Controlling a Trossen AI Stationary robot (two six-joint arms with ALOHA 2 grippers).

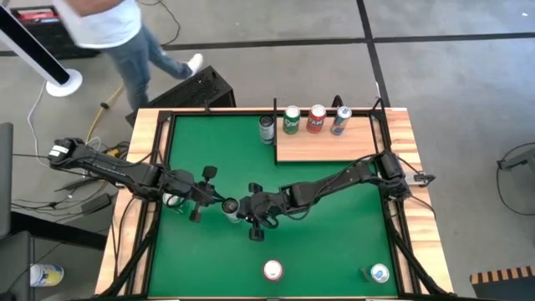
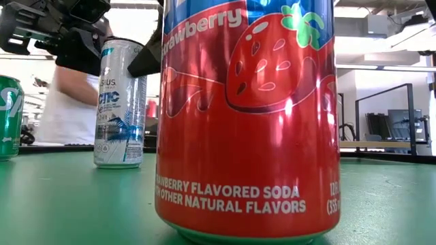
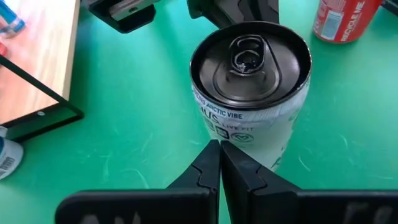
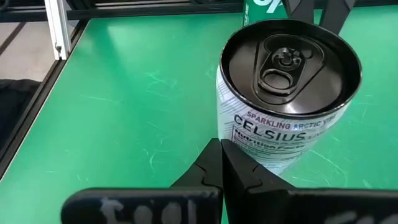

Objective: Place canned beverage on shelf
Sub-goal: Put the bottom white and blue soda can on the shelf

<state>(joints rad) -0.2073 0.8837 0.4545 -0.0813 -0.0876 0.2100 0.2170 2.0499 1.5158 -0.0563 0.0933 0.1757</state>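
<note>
A white and silver beverage can (image 1: 231,206) stands upright on its base on the green table (image 1: 334,242), mid-table. My left gripper (image 3: 219,148) is shut and comes at it from the table's left. My right gripper (image 4: 221,146) is shut and comes from the right, so the can (image 3: 249,81) (image 4: 286,87) stands between the two tips. The light-brown wooden shelf (image 1: 330,144) lies flat at the far right. A green can (image 1: 292,119), a red can (image 1: 316,119) and a blue-silver can (image 1: 340,119) stand along its far edge. My left gripper's shut fingertips (image 3: 211,158) point slanting down at the can's side wall (image 3: 249,134), high on the side facing the table's left. I cannot tell whether they touch it. My right gripper's shut fingertips (image 4: 211,155) point slanting down at the opposite side wall (image 4: 261,152). Whether they touch it I cannot tell.
A dark can (image 1: 267,128) stands on the green just left of the shelf. A red strawberry soda can (image 1: 272,270) (image 2: 248,122) and a blue-white can (image 1: 379,272) stand near the front edge. Another green can (image 2: 8,116) stands at the left. A person (image 1: 117,33) walks beyond the far edge.
</note>
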